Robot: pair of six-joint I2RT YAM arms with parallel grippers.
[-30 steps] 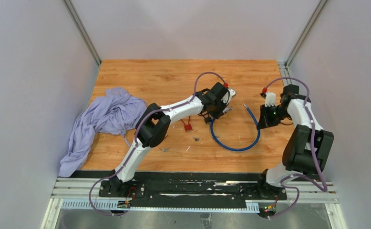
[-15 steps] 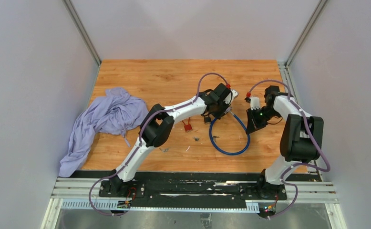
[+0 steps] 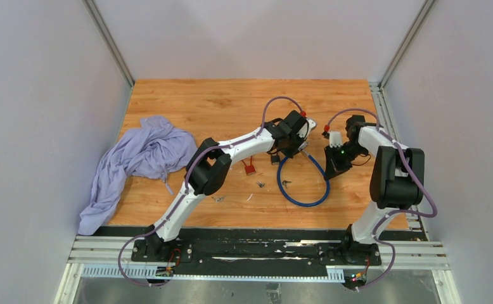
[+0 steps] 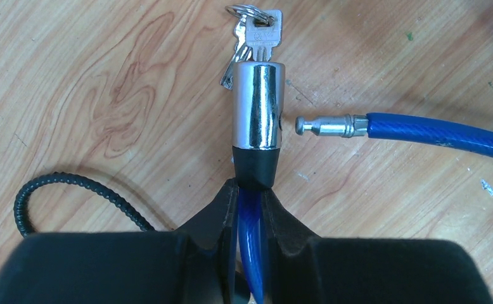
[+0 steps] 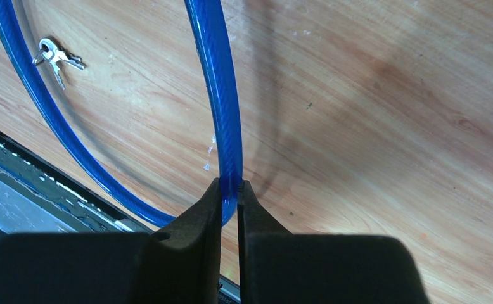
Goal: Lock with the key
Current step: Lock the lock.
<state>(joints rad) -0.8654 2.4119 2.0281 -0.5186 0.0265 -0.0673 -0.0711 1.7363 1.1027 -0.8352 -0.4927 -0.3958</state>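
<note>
Since the earlier frame the right gripper [image 5: 230,187] has swung inward, carrying its section of the blue cable [image 3: 304,201] toward the lock; the loop is narrower. Its fingers are clamped tight on the cable. The left gripper [image 4: 250,190] is nearly closed, pinching the cable just below the chrome lock barrel [image 4: 256,104]. The key [image 4: 261,31] sits in the barrel's far end. The cable's metal pin [image 4: 329,126] lies just beside the barrel's side hole, not touching. A second key bunch [image 5: 54,57] lies on the table [image 3: 199,101] inside the loop

Blue cable [image 4: 434,133], pin [image 4: 326,126] just beside chrome lock barrel [image 4: 256,104], key [image 4: 261,39] inserted
</note>
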